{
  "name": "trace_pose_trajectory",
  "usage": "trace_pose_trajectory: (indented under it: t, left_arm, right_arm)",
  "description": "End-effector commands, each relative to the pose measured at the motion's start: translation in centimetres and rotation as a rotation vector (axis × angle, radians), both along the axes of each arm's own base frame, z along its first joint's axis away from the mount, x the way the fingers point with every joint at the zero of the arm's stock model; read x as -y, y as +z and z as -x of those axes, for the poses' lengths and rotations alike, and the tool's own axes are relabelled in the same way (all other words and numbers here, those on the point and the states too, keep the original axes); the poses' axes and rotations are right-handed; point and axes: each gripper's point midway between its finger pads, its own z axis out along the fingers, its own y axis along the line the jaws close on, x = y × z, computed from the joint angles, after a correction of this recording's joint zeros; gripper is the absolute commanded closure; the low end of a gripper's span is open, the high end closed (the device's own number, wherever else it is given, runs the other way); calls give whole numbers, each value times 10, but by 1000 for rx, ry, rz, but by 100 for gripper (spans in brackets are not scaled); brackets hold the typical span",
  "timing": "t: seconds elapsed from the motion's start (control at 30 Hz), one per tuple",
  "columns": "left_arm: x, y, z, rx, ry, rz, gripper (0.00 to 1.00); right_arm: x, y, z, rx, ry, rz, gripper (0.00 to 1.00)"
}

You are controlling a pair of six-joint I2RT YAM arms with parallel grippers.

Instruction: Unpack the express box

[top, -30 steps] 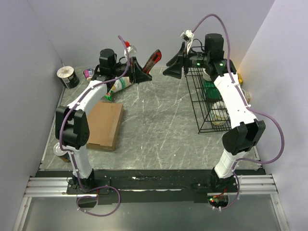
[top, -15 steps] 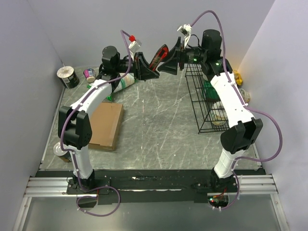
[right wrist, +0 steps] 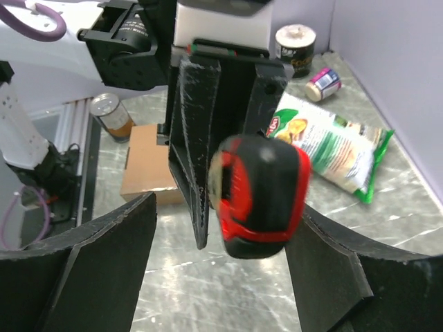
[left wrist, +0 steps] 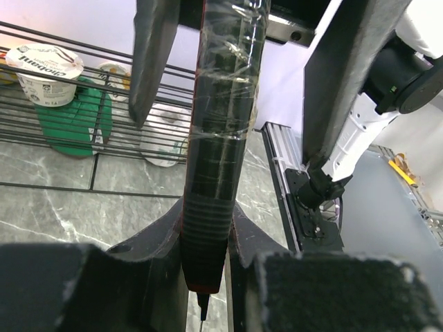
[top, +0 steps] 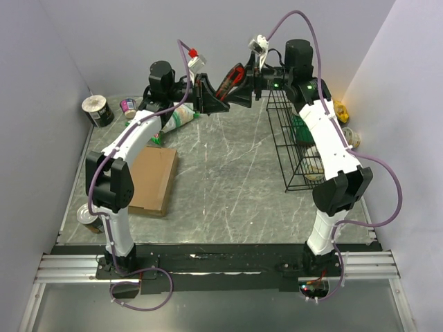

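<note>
1. You have bare marble tabletop (top: 228, 194) across the near and middle ground, between both arms.
2. Left side: the express box (top: 151, 181) lies flat and closed by the table's left edge, with no print visible.
3. Right edge: a wire basket (top: 287, 149); a cup (left wrist: 43, 59) inside reads "Chobani".
4. Far left: a snack bag (right wrist: 332, 149), lettering unreadable.
5. Far middle, raised: the left gripper (top: 211, 97) is clamped on a red-black cutter (top: 232, 79).
6. Facing it, the right gripper (top: 243, 86) has its fingers spread either side of the cutter's end, with gaps showing.
</note>
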Motion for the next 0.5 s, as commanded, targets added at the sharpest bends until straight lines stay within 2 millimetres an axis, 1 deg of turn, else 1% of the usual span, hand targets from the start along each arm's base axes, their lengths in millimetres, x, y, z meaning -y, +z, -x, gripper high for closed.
trace_pose_trajectory:
  t: [0.0, 0.03, 0.07, 0.1, 0.13, 0.17, 0.2, 0.3, 0.33, 0.37, 0.4, 0.43, 0.47]
  left_arm:
    - [3, 13, 4, 78, -23, 0, 99]
    - [3, 10, 4, 82, -24, -6, 99]
    - [4, 13, 5, 98, -28, -9, 99]
    - [4, 13, 2, 152, -28, -11, 99]
    - [3, 5, 2, 115, -27, -37, 99]
    - [3, 6, 0, 163, -24, -42, 99]
    - [2, 4, 0, 169, -24, -51, 99]
    - [1, -4, 4, 150, -22, -73, 99]
    - [1, -4, 6, 149, -22, -75, 99]
    - [1, -9, 7, 144, -23, -86, 99]
    - [1, -10, 8, 147, -20, -91, 99]
    - [2, -12, 8, 165, -14, -97, 99]
    - [1, -16, 8, 165, -14, -109, 99]
  right_arm:
    - [2, 21, 7, 116, 18, 6, 23]
    - [2, 21, 7, 115, 18, 6, 23]
    - [3, 20, 7, 113, 17, 8, 24]
    - [3, 19, 7, 115, 16, 12, 23]
    - [4, 18, 8, 112, 19, 16, 23]
    - [3, 17, 11, 110, 30, 19, 24]
    - [4, 13, 12, 98, 36, 28, 24]
    - [4, 9, 19, 68, 66, 26, 25]
    - [3, 8, 20, 59, 71, 24, 25]
    - [3, 8, 21, 54, 76, 20, 26]
    - [2, 6, 22, 36, 80, 17, 26]
    - [1, 8, 23, 44, 82, 12, 27]
    - [1, 7, 22, 42, 78, 11, 27]
